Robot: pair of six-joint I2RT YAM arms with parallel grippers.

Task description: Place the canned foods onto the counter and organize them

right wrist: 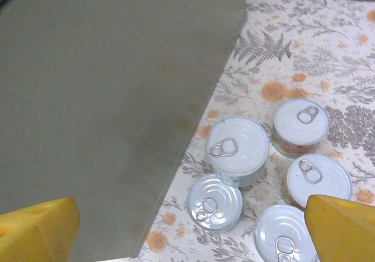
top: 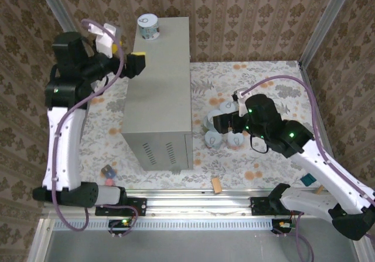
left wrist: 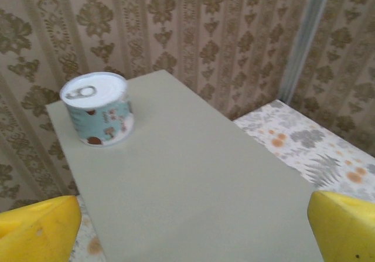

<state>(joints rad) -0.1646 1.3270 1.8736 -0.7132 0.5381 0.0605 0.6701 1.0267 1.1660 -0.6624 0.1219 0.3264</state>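
The tall grey counter stands at the middle of the floral floor. One pale blue can sits on the counter's far end; the left wrist view shows that can upright near the top's far corner. My left gripper hovers at the counter's left edge, open and empty, its yellow fingertips spread wide over the bare top. Several cans with pull-tab lids cluster on the floor right of the counter. My right gripper hangs open above them, holding nothing.
Patterned walls and metal corner posts close in the space. An aluminium rail runs along the near edge. Small loose items lie on the floor near the counter's front left, and a brown piece lies by the rail.
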